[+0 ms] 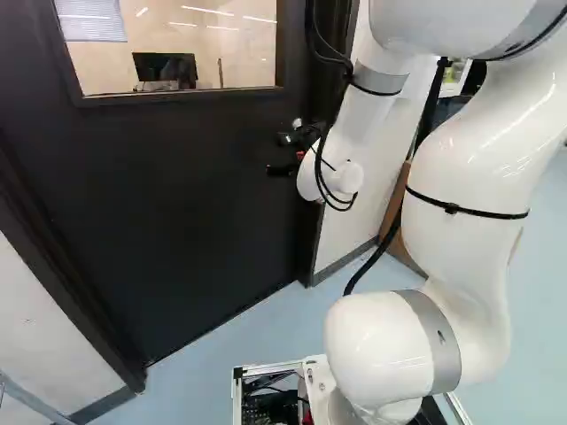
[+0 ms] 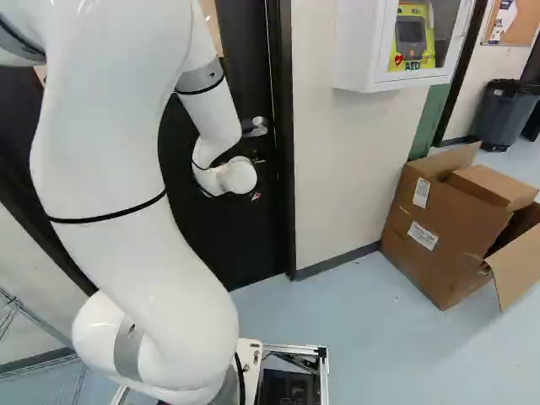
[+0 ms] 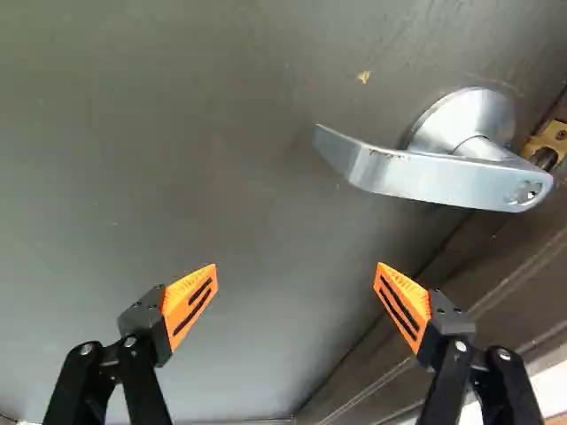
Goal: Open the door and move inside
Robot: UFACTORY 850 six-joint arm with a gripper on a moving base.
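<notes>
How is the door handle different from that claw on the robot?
The handle is silvery metal, while the claw is black with orange pads.
The handle is one bent bar on a round base; the claw has two separate fingers, spread open.
The handle is mounted on the door; the claw is on the robot's arm.
Both are on the same side of the door.

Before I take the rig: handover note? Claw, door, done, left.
Claw: open, nothing between its fingers, facing the door.
Lever handle: on the door beside the frame, ahead of the claw, not touched.
Done: arm reaches to the handle side; door looks closed.
Left: work the lever, open the door, move inside.
</notes>
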